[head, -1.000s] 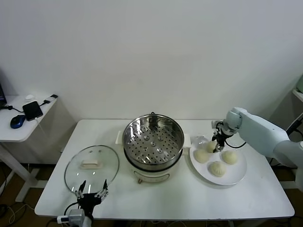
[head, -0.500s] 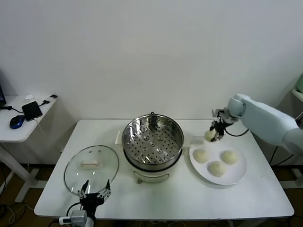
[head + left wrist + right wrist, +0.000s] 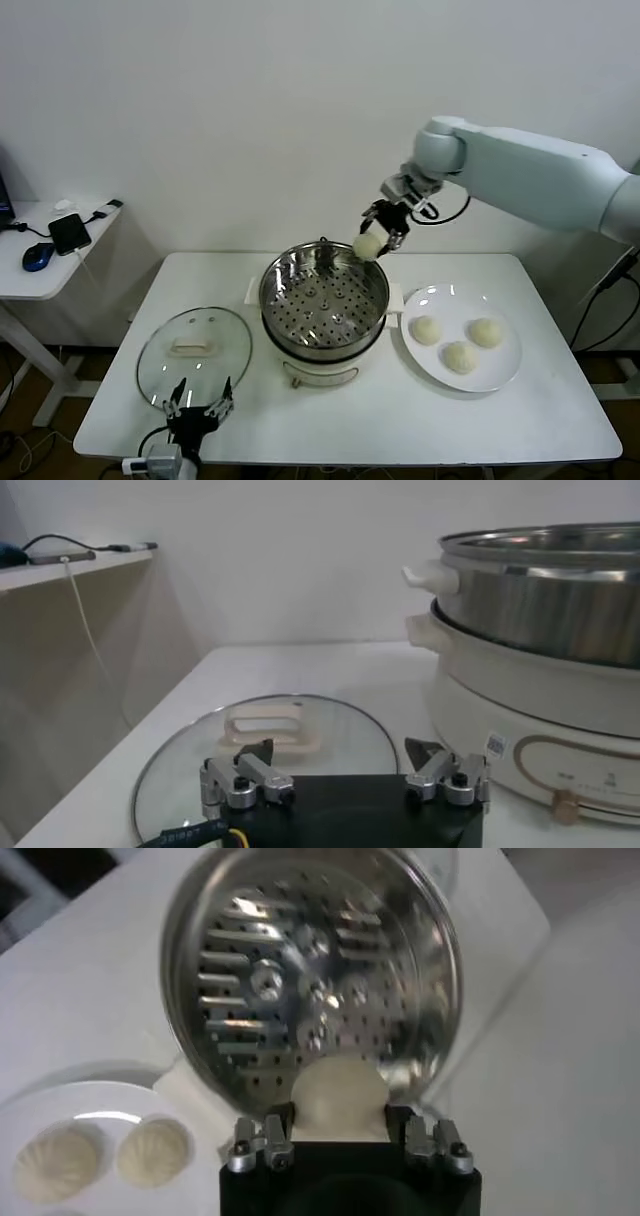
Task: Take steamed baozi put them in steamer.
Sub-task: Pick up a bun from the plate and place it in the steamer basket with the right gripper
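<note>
My right gripper [image 3: 374, 240] is shut on one cream-white baozi [image 3: 367, 246], held in the air above the back right rim of the steamer [image 3: 323, 300]. In the right wrist view the held baozi [image 3: 340, 1098] sits between the fingers, over the steamer's perforated tray [image 3: 300, 978], which has nothing on it. Three more baozi [image 3: 427, 330] [image 3: 486, 332] [image 3: 459, 356] lie on the white plate [image 3: 500, 378] to the steamer's right. My left gripper [image 3: 196, 408] is parked open at the table's front left edge, its fingers [image 3: 250, 770] over the glass lid.
A round glass lid [image 3: 193, 346] lies flat to the left of the steamer, also in the left wrist view as the lid [image 3: 260, 750]. A side table [image 3: 40, 262] with a mouse and phone stands at far left. The wall is close behind the table.
My right gripper lifted one baozi off the plate and carried it up and left to above the steamer's back rim. Three baozi remain on the plate. The left arm stayed still.
</note>
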Action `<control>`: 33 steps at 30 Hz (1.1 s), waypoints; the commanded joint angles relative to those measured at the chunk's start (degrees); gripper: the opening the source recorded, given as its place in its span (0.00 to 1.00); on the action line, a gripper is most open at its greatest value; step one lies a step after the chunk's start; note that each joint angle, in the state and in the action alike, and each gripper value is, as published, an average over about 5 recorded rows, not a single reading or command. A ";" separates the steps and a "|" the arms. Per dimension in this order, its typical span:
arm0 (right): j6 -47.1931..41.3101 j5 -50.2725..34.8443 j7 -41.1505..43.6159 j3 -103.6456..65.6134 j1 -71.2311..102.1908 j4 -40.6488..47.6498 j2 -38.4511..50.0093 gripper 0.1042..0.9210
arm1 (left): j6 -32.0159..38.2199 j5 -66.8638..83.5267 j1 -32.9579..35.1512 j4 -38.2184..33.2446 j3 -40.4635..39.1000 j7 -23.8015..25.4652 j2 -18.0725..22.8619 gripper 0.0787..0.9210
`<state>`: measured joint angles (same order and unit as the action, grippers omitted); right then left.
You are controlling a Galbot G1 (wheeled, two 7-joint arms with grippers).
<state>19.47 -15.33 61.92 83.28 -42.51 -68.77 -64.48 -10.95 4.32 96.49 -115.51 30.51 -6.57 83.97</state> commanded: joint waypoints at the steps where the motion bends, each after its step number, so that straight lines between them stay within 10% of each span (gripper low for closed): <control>1: 15.67 10.93 0.23 1.72 1.50 -2.90 -5.54 0.62 | -0.11 0.01 0.03 -0.11 -0.01 0.05 -0.09 0.88; 12: 26.45 33.88 -6.26 -12.75 17.56 20.15 -12.37 0.62 | -0.15 0.02 0.03 0.10 -0.22 -0.03 -0.70 0.88; 23: 26.89 34.52 -8.65 -15.66 20.87 29.27 -17.39 0.64 | -0.11 0.88 -0.73 0.89 0.33 -0.42 -1.58 0.88; 33: 25.81 28.47 -9.22 -13.68 18.68 26.72 -16.54 0.87 | -0.10 1.19 -1.35 1.20 0.36 -0.64 -1.30 0.88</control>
<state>44.44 13.41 53.97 70.29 -24.57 -43.68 -79.82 -11.05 5.46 95.15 -114.32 30.85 -7.30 82.73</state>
